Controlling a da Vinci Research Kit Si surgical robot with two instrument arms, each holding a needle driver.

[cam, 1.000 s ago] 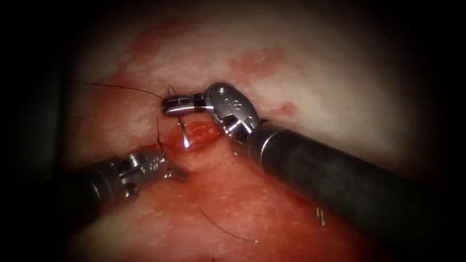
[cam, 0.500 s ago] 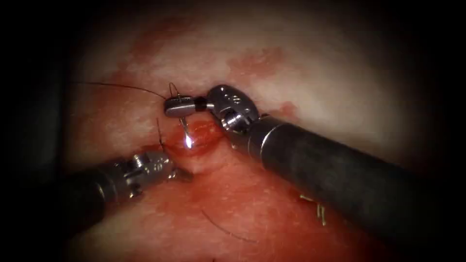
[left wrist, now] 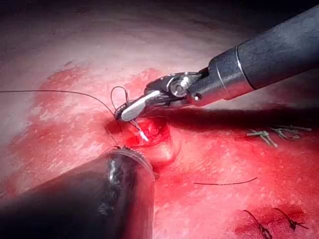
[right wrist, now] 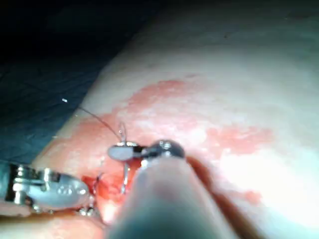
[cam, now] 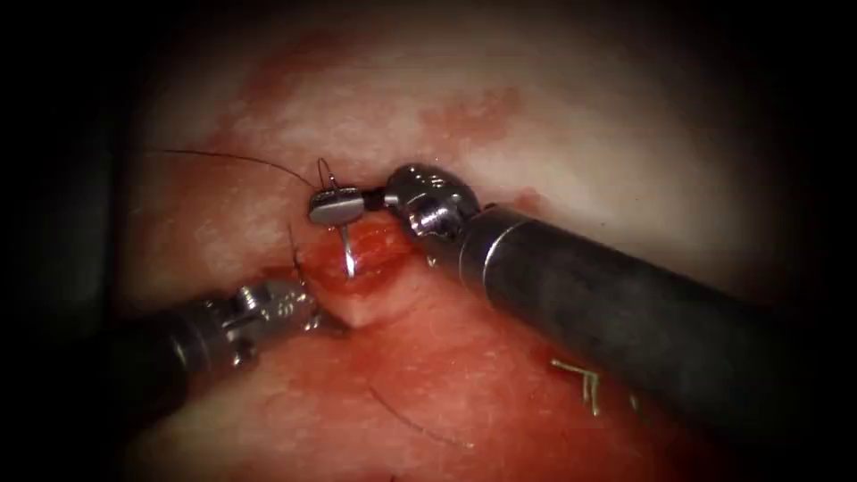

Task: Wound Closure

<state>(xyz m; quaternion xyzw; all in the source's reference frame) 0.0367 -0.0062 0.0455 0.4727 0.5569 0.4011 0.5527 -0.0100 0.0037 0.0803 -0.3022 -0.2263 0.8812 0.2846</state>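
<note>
1. Nearest the endoscope, a loose cut end of thread (cam: 418, 424) lies on the red-stained tissue (cam: 580, 170), well apart from both tools; pale thread scraps (cam: 580, 379) lie beside the right shaft.
2. The left arm's tool (cam: 312, 314) sits low at the left end of the cut (cam: 370, 259), its tip pressed at the wound edge. It seems clenched on the tissue lip there, though the jaws are too small and shaded to be sure.
3. Above it, the right arm's tool (cam: 335, 205) is clamped on the curved needle (cam: 345, 250) near its tail end. The needle hangs down from the jaws with its point in the open cut; compared with a second ago the jaws have rolled and the point has dipped lower into the wound, so the step in hand looks like driving the needle into the cut's wall.
4. The thread (cam: 223, 159) runs from the needle's tail in a small loop, then away to the left across the tissue.
5. Judgement: the next move calls for following the needle's curve with wrist rotation, not pushing straight, while the edge is kept steady.
</note>
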